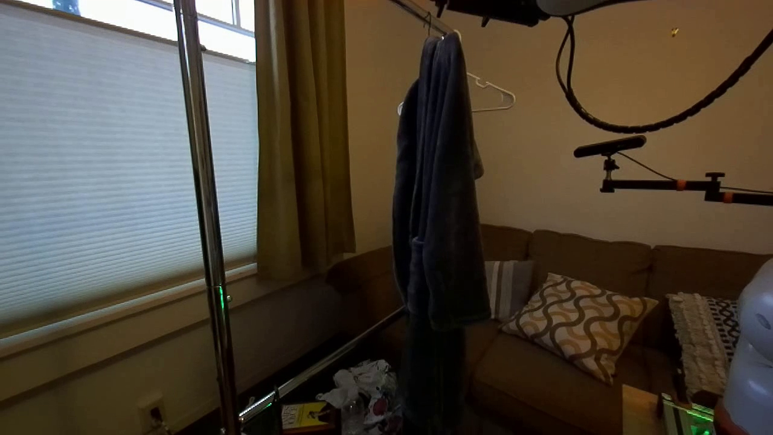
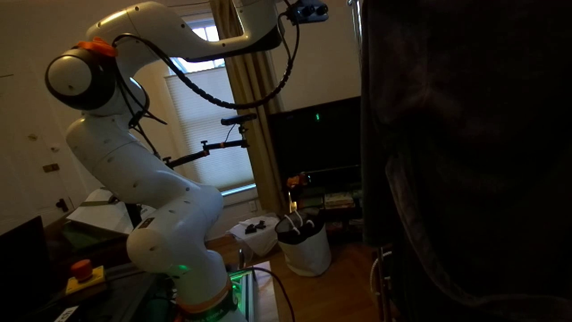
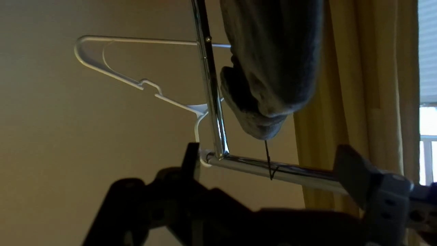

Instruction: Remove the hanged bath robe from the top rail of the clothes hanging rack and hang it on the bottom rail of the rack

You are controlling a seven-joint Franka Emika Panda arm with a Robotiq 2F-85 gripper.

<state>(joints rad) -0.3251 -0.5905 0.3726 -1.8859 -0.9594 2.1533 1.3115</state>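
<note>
Our hand (image 3: 268, 149) is spread wide, holding nothing. The robe (image 1: 444, 181) hangs from the top rail (image 3: 245, 165), near its corner; likely soft, perhaps heavy (the gloom limits us), best taken by its hook (image 3: 268, 157).

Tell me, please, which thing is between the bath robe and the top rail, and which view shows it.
In the wrist view, a thin dark hanger hook lies there, linking the bath robe to the top rail.
</note>
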